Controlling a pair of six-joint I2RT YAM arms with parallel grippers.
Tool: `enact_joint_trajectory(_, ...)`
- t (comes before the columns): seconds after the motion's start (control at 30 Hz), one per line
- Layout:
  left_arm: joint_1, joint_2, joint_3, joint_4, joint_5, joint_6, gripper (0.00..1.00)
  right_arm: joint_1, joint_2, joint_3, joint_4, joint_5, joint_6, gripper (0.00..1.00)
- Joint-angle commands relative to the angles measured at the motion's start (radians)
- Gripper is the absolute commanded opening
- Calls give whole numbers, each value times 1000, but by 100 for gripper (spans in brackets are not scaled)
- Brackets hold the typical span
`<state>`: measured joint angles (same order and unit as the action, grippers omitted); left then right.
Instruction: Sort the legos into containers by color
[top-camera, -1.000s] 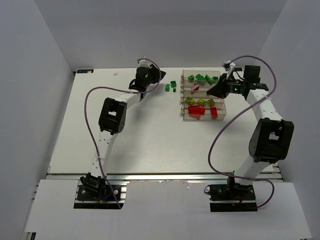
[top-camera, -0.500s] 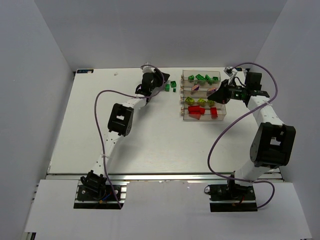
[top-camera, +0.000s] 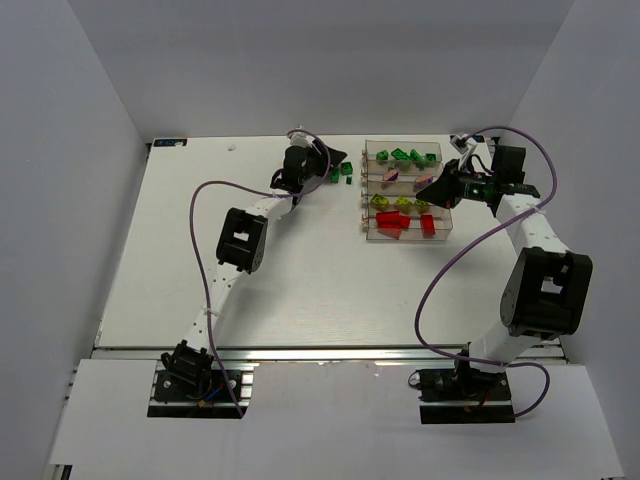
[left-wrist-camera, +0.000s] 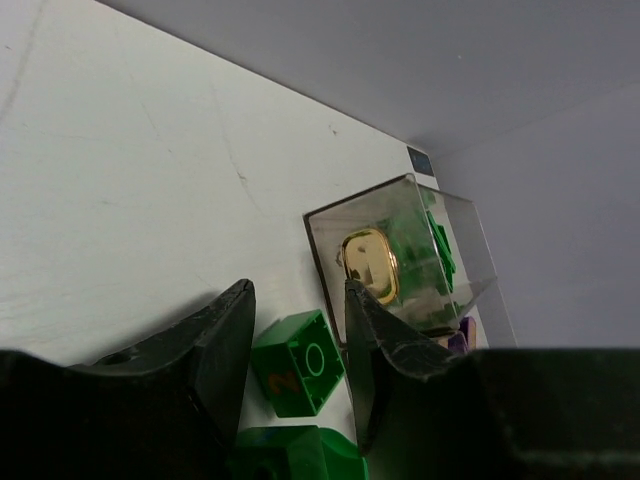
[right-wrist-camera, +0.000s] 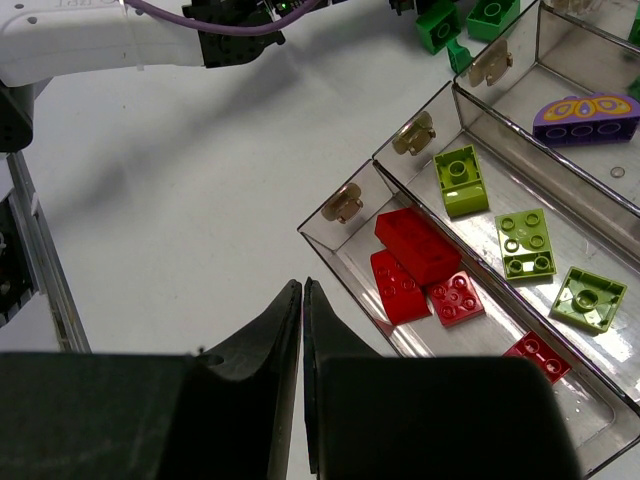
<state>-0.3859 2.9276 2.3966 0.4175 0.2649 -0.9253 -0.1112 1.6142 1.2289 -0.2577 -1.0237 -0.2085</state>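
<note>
The four joined clear containers (top-camera: 446, 213) hold sorted legos: green in the far bin, two purple ones (right-wrist-camera: 585, 110), yellow-green ones (right-wrist-camera: 462, 180) and red ones (right-wrist-camera: 418, 250) in the nearest bin. Three green legos (top-camera: 347, 169) lie on the table just left of the containers. My left gripper (top-camera: 328, 172) is open, low over them, with one green brick (left-wrist-camera: 300, 362) between its fingers and another green brick (left-wrist-camera: 290, 455) beneath the wrist. The far bin's end wall (left-wrist-camera: 400, 250) stands just beyond. My right gripper (top-camera: 421, 191) is shut and empty above the containers' right half; the right wrist view (right-wrist-camera: 302, 290) shows nothing held.
The white table (top-camera: 250, 270) is bounded by grey walls on the left, back and right. Gold latches (right-wrist-camera: 345, 203) stick out at the bins' left ends. The left arm's cable (top-camera: 195, 220) loops over the table's left part.
My left gripper has moved right, up to the loose green legos. My right gripper was already over the containers a second ago and has held nearly still since.
</note>
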Motion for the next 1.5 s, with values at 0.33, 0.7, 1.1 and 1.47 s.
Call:
enact_joint_trajectory(0.33,-2,-33,-25,-72,280,51,48,-5,-36,-5,21,-16,4,9)
enact_joint_trajectory(0.7,-10,-238,-234,-315,206,356,38,-7,-62,-5,-9,-15,-14,9)
enact_joint_trajectory(1.1,-27,-439,-551,-229,220,396,31,-7,-82,1,-41,-19,-34,9)
enact_joint_trajectory(1.47,-15,-666,-691,-239,7,318,72,-7,-82,17,-75,-18,-58,9)
